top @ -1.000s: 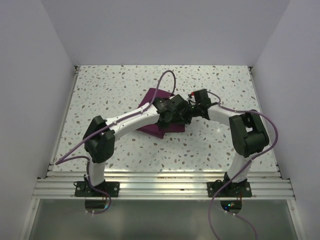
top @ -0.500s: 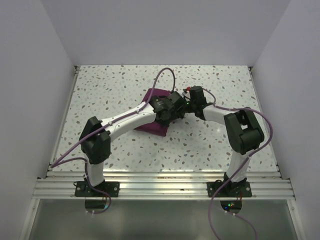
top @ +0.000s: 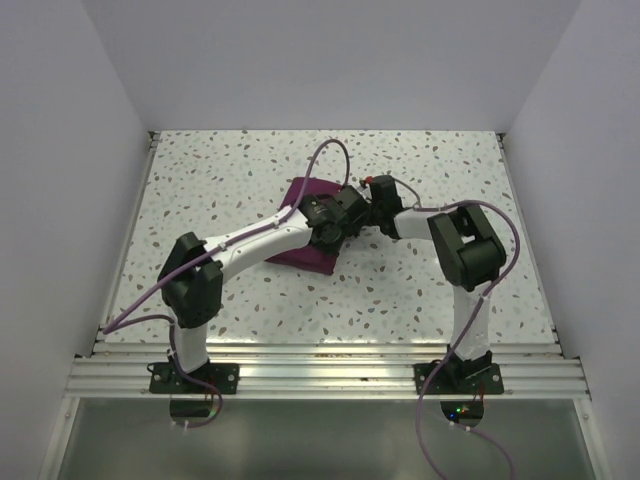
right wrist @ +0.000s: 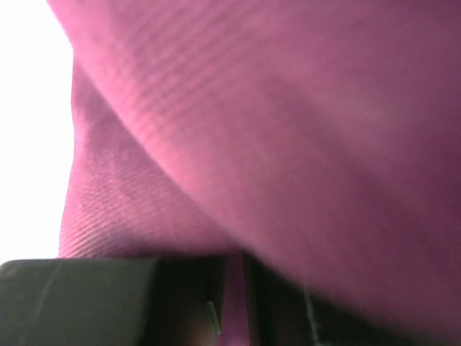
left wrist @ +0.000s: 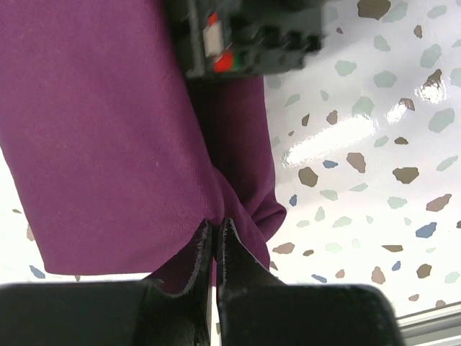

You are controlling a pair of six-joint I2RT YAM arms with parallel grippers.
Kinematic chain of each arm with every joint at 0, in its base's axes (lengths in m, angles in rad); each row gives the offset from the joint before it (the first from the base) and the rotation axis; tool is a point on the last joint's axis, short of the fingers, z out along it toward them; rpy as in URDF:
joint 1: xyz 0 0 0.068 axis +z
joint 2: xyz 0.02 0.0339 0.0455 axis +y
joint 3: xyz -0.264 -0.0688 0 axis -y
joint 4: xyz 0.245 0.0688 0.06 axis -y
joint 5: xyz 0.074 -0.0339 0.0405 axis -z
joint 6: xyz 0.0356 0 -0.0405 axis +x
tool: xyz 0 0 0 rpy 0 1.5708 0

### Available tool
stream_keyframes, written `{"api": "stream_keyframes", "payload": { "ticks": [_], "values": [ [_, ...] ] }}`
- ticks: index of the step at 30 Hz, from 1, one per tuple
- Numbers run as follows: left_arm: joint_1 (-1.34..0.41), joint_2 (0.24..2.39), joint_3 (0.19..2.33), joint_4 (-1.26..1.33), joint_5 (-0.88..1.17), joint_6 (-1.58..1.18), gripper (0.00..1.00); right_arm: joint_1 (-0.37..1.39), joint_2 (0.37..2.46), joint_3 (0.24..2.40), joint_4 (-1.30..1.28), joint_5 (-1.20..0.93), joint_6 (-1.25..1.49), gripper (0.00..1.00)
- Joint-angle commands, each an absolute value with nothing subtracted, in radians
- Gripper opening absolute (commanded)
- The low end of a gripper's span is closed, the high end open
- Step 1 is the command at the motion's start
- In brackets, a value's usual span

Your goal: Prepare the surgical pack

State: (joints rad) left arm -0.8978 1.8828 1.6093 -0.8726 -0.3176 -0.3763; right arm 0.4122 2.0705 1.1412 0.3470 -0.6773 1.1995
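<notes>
The surgical pack lies near the middle of the table, folded into a flat rectangular bundle of deep purple-maroon cloth, with both of my arms meeting over its right-hand side. The material is a fine twill weave, matte and unpadded. I judge it light, soft and limp: it will drape and sag wherever it is not supported, and the layers are likely to slide over one another rather than move as one board. It is not fragile, and its surface offers fair friction. My left fingers are closed together on a small raised pleat at the corner of the bundle, and the cloth puckers into them. My right fingers appear to be clamped on a thin strip of the same cloth, though that view is blurred and filled with fabric at close range. The best hold, in my judgement, is on a folded edge or corner, through all the layers, with the two holds kept apart so the fold does not open. The table is hard, glossy, speckled terrazzo, so the cloth should drag across it easily.
</notes>
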Motion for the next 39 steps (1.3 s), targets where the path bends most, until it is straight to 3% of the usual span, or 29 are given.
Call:
{"api": "stream_keyframes", "payload": {
  "ticks": [1, 5, 8, 11, 15, 24, 39],
  "values": [
    [-0.907, 1.816, 1.595, -0.821, -0.290, -0.393, 0.00, 0.344, 1.952, 1.195, 0.084, -0.677, 1.042, 0.20],
    [-0.905, 1.806, 1.560, -0.816, -0.296, -0.405, 0.00, 0.276, 1.855, 1.204, -0.132, -0.657, 0.876, 0.22],
    [-0.904, 1.798, 1.539, -0.801, -0.278, -0.408, 0.17, 0.226, 1.800, 1.206, -0.248, -0.637, 0.795, 0.23],
    [-0.899, 1.781, 1.529, -0.788, -0.273, -0.410, 0.49, 0.193, 1.770, 1.212, -0.307, -0.632, 0.749, 0.23],
    [-0.885, 1.795, 1.578, -0.796, -0.291, -0.400, 0.62, 0.184, 1.773, 1.206, -0.311, -0.638, 0.735, 0.24],
    [-0.868, 2.035, 1.893, -0.876, -0.413, -0.353, 0.64, 0.184, 1.810, 1.186, -0.200, -0.692, 0.833, 0.24],
    [-0.839, 2.200, 2.011, -0.903, -0.538, -0.328, 0.64, 0.183, 1.940, 1.230, -0.072, -0.765, 0.936, 0.19]
  ]
}}
